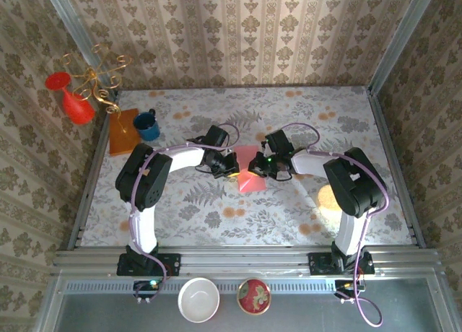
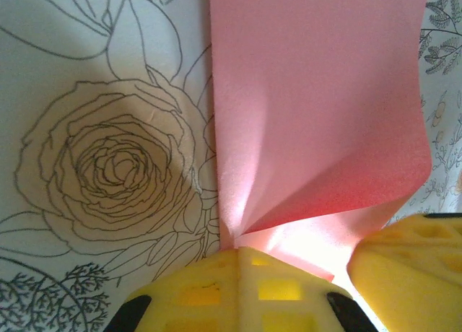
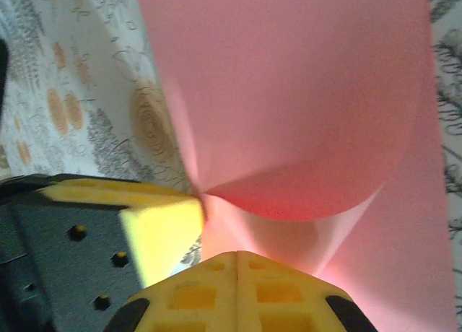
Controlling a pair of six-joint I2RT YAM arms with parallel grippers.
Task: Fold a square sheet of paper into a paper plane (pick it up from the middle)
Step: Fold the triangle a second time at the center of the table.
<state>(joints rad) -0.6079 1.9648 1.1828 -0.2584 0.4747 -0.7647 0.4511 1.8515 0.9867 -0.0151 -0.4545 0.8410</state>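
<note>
- The sheet of paper (image 1: 249,179) lies at the middle of the table (image 1: 332,123), between the two arms, with part of it raised off the flowered surface.
- The left gripper (image 2: 238,254) is clamped on the sheet. Its yellow fingers are pressed together with pink paper caught between them, so that this point is held fixed while the sheet is bent.
- The right gripper (image 3: 237,263) is likewise clenched on the paper, just beside the left one. The two pinches are set close together, presumably so that a fold can be started from one spot.
- A flap is seen curling over the rest of the sheet. Whether a sharp crease has been pressed cannot be told from these close views.
- The work is judged to be at an early fold, with no pointed plane shape formed.
</note>
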